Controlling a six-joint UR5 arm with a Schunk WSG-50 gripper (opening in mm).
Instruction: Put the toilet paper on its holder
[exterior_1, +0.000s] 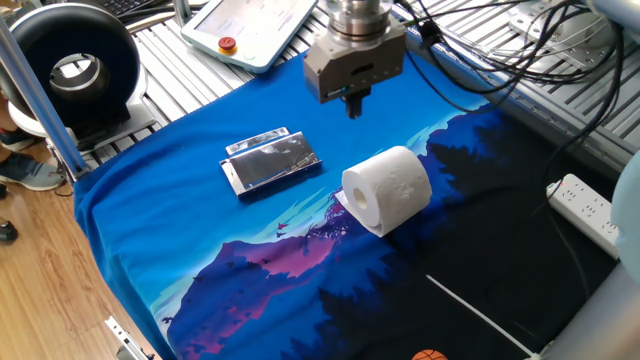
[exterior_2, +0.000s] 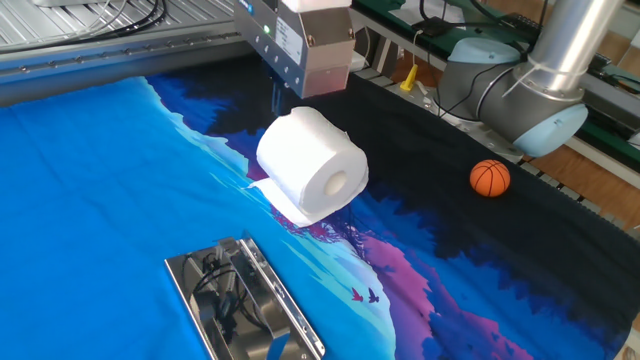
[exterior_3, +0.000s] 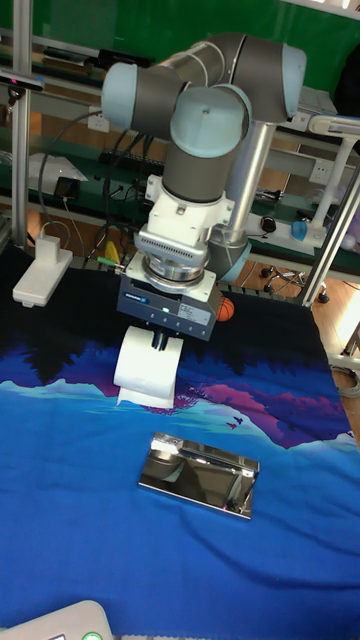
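The toilet paper (exterior_1: 388, 188) lies on its side on the blue mountain-print cloth (exterior_1: 180, 200) covering the bench, a loose sheet trailing beneath it. The holder (exterior_1: 271, 161) lies flat at its 9 o'clock in one fixed view, well apart. I can read no writing on either. My end effector (exterior_1: 353, 103) hangs at the roll's 12 o'clock, fingers narrow, nearly together, holding nothing. A small orange ball (exterior_2: 490, 178) sits on the dark cloth; a white pendant (exterior_1: 250, 28) with a red button lies beyond.
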